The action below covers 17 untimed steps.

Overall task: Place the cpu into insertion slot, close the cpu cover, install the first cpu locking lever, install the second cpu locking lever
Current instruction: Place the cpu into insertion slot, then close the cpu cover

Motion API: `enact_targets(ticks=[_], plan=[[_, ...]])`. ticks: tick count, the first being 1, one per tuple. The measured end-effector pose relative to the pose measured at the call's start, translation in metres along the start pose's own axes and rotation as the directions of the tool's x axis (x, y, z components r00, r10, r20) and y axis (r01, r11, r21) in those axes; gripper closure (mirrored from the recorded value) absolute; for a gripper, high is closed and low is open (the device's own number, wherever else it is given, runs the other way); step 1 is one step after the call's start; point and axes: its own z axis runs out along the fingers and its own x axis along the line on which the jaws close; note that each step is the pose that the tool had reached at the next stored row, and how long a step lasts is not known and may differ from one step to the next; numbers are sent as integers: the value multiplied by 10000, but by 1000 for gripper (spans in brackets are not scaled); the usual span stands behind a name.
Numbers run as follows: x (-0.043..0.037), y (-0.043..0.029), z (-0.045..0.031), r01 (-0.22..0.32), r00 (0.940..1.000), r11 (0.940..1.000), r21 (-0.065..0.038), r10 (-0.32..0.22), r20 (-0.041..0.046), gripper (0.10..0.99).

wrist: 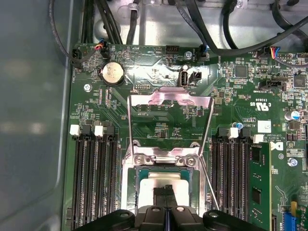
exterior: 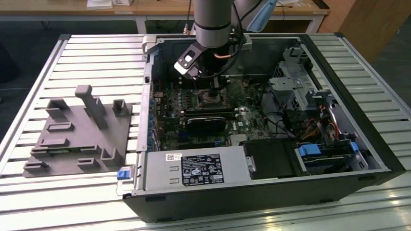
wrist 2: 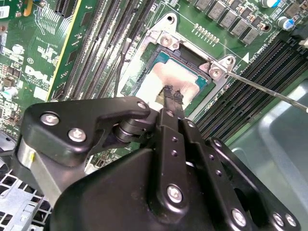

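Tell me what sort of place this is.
Probably a robotics lab or test workshop: an opened desktop computer case lies on a slatted metal table, a grey fixture block sits beside it on the table, and wooden desks stand behind.

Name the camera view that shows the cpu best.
The second wrist view: most of the cpu and its silver top shows, one edge behind the gripper. The first wrist view catches part of its top; in the exterior view it is too small to tell.

The cpu [wrist: 145, 191] shows a dull silver metal top, the cpu cover [wrist: 171, 100] gleams bright polished metal, the gripper [wrist 2: 171, 94] looks matt black, the circuit board [wrist: 159, 72] glossy green.
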Motion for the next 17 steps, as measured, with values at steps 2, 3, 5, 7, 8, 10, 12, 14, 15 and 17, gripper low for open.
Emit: enact_targets(ticks=[2, 3, 5, 7, 8, 10, 12, 14, 15, 17], plan=[[0, 0, 0, 0, 10000, 10000, 0, 0, 0, 980], [0, 1, -1, 0, 10000, 10000, 0, 0, -1, 980], [0, 1, -8, -1, 10000, 10000, 0, 1, -5, 980], [0, 1, -12, -1, 10000, 10000, 1, 1, -3, 980], [-1, 2, -16, 0, 10000, 10000, 2, 0, -3, 980], [0, 3, -26, 0, 10000, 10000, 0, 0, -4, 980], [-1, 3, -40, -1, 10000, 10000, 1, 1, -4, 980], [-1, 5, -56, 0, 10000, 10000, 0, 0, -5, 980], [-1, 6, -63, 0, 10000, 10000, 0, 0, -5, 980], [-1, 6, -71, -1, 10000, 10000, 0, 1, -5, 980]])
